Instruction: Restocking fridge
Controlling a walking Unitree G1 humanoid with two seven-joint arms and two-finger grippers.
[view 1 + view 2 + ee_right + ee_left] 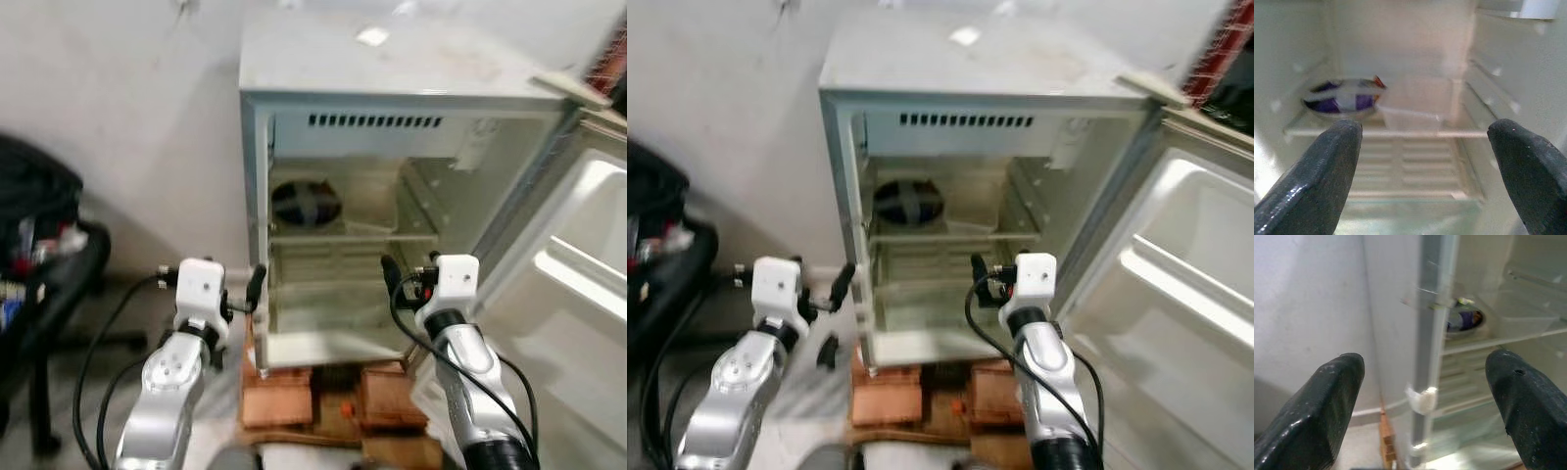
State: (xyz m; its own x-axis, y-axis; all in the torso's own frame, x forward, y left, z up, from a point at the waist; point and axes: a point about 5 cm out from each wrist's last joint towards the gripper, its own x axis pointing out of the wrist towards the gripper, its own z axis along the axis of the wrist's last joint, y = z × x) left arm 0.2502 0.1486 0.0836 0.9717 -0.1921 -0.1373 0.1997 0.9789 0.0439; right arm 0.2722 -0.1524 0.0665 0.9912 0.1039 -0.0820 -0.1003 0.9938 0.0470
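Mini fridge stands open, both arms up front with nothing in them.

The only stock inside is a round bowl with purple-wrapped packs in it. It lies on the upper shelf, ahead of the right gripper and off to its left jaw's side. The packs look light and crinkly, probably slippery, so I'd pinch the bowl by the rim. Just beside it sits a clear tub that seems empty. Right jaws are spread wide, aimed into the fridge. The left gripper faces the fridge's front edge, jaws also apart, holding nothing.
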